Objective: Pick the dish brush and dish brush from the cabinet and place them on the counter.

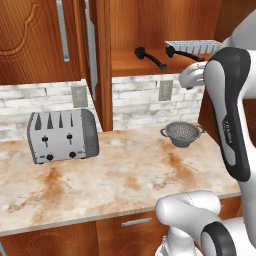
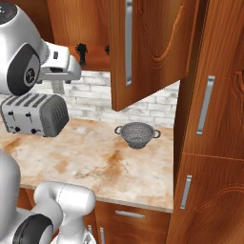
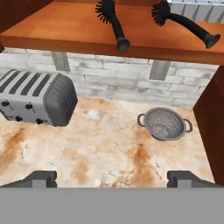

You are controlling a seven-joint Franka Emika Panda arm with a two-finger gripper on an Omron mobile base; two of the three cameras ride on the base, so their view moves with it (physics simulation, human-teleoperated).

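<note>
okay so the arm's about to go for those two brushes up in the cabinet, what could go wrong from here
1. Both dish brushes lie with their handle ends at the front edge of the cabinet shelf; a nudge from the open gripper could roll one off.
2. The right brush lies against the grey ice-cube tray, so grabbing near its head may shift the tray.
3. The open cabinet door hangs close beside the arm's path and could be clipped.
</note>
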